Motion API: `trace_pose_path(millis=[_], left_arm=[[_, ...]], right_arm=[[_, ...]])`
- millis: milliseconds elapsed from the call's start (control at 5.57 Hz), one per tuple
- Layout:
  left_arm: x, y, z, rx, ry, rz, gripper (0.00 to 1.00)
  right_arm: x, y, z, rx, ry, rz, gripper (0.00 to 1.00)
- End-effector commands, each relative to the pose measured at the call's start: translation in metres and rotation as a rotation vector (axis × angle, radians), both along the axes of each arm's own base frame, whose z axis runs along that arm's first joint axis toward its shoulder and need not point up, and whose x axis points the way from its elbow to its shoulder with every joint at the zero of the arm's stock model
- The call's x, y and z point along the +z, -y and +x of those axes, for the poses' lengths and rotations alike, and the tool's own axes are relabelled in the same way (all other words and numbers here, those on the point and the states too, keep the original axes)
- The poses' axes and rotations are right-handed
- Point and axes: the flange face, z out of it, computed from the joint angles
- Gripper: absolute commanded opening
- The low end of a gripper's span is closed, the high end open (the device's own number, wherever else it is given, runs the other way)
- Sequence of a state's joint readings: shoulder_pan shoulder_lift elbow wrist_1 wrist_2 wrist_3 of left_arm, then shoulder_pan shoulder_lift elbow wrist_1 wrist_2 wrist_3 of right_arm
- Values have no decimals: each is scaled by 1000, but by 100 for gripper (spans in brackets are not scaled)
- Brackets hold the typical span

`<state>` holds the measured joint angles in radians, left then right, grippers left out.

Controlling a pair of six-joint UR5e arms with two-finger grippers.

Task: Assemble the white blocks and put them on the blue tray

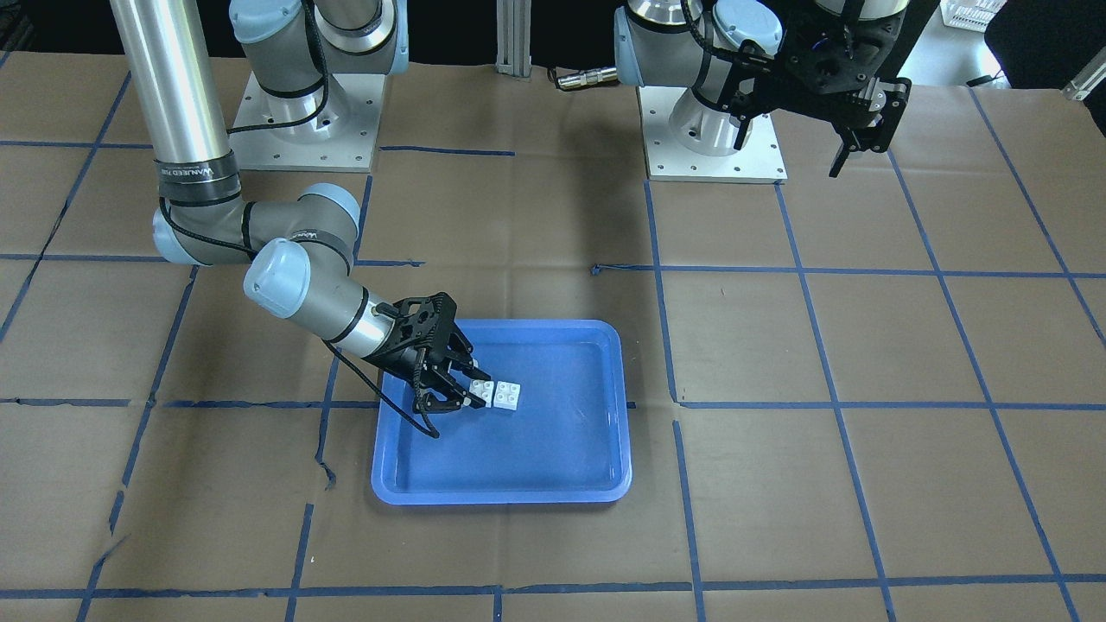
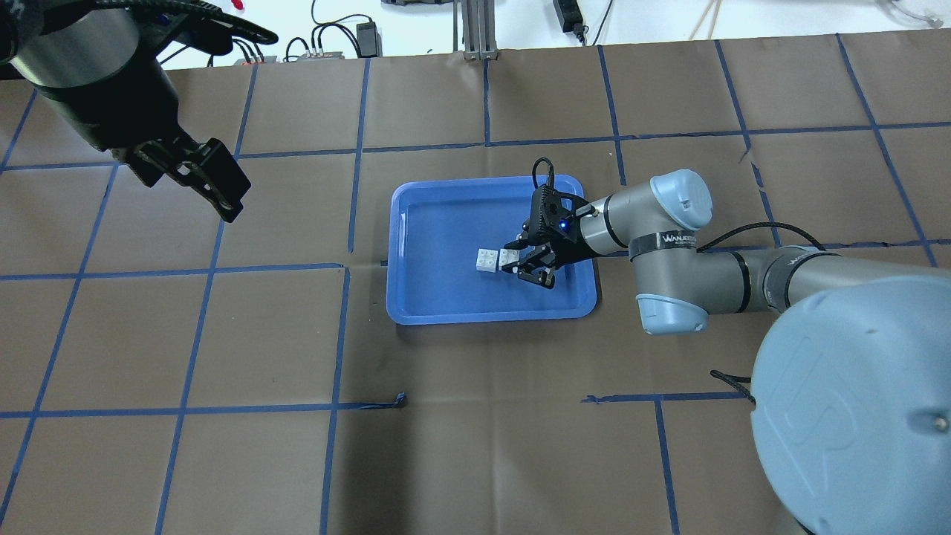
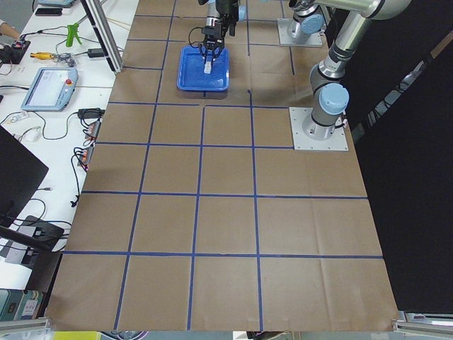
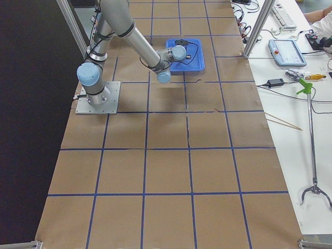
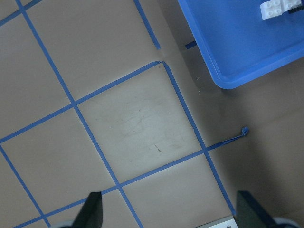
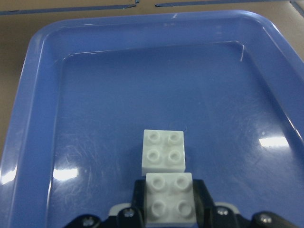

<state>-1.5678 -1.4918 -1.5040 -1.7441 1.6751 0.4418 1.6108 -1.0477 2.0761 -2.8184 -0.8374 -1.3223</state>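
Note:
Two white blocks lie side by side, studs up, inside the blue tray (image 1: pixel 501 497). In the right wrist view one block (image 6: pixel 164 151) rests on the tray floor (image 6: pixel 95 118), and the other (image 6: pixel 169 198) sits right in front of it between my fingers. My right gripper (image 1: pixel 467 393) (image 2: pixel 520 266) is low in the tray, shut on that near block (image 1: pixel 481 393); the free block (image 1: pixel 508 395) touches or nearly touches it. My left gripper (image 2: pixel 219 189) (image 1: pixel 860 147) hangs open and empty, high over the table, far from the tray.
The table is brown paper with a blue tape grid (image 2: pixel 342 334). The two arm bases (image 1: pixel 302 121) (image 1: pixel 713 130) are bolted at the robot's side. The left wrist view shows the tray's corner (image 5: pixel 237 80) and a block (image 5: pixel 273 8).

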Motion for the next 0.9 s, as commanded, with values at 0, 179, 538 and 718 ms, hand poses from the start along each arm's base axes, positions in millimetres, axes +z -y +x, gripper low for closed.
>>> trace_pose_path(millis=[0,179,538,718], left_arm=[[-1,1,0,0,-2,0,99],[0,2,0,0,-2,-1,99],[2,3,0,0,-3,-6,99],[3,3,0,0,-5,-8,99]], right_arm=[[0,-1,2,5,1,-2,20],[-3,-1,3,5,3,5,20],[-5,-3,9,17,3,2,20],[-5,-4,10,19,1,1,20]])
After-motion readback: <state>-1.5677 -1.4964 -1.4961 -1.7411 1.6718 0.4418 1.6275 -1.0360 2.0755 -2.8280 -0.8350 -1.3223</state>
